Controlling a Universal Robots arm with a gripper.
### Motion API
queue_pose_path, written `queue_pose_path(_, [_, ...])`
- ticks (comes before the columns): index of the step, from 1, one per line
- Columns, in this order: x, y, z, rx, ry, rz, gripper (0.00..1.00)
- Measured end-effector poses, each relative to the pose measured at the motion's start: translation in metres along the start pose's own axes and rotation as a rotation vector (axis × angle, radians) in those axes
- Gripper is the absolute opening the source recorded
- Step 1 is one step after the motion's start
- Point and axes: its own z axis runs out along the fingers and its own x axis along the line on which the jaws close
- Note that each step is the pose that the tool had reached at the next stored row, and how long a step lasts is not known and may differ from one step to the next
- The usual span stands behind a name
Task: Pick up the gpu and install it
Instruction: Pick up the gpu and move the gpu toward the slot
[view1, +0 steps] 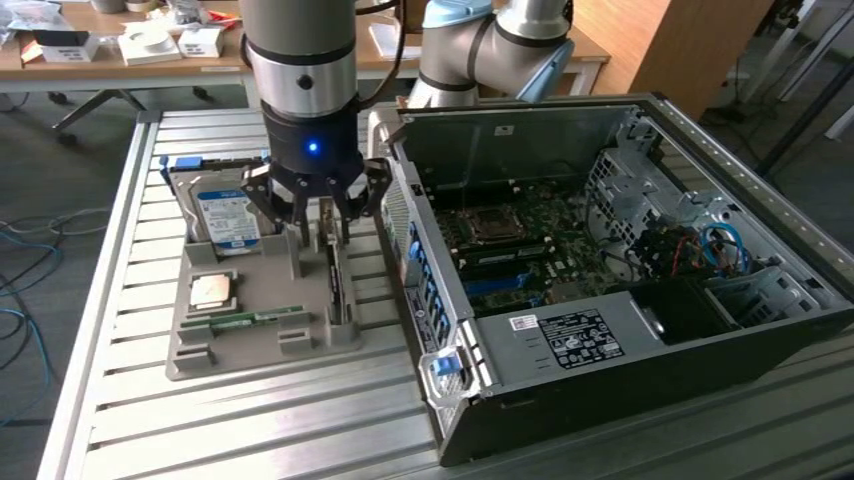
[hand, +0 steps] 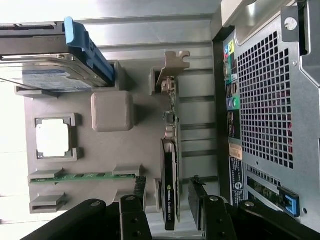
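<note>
**Grasp step: end effector straddling the gpu, not yet clamped**

Slatted silver metal surface (view1: 267, 425) carries everything. On the exterior view's right lies an open black-and-grey computer tower (view1: 641, 410), motherboard exposed. Just beside it is a flat grey plastic parts tray (view1: 240, 352).

In the tray:
- A silver hard drive with a blue-white label (view1: 227, 215), propped up at the far end.
- The gpu (hand: 171, 150), a thin dark-green card with a pale metal bracket, standing on edge in its slot.
- A small square chip (view1: 214, 290).
- A slim green RAM stick (view1: 247, 320).

The black end effector (hand: 169, 196) is low over the gpu, fingers apart on either side of it with gaps showing.

Judgement: pick not yet made, install untouched. A sound grip calls for squeezing the card's flat faces squarely. The tray's slot posts and the tower's rear wall crowd the card.
</note>
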Motion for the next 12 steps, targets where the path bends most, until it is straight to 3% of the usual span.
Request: queue_pose_path(12, [-0.0021, -0.0007, 0.0023, 0.0003, -0.0004, 0.008, 0.47])
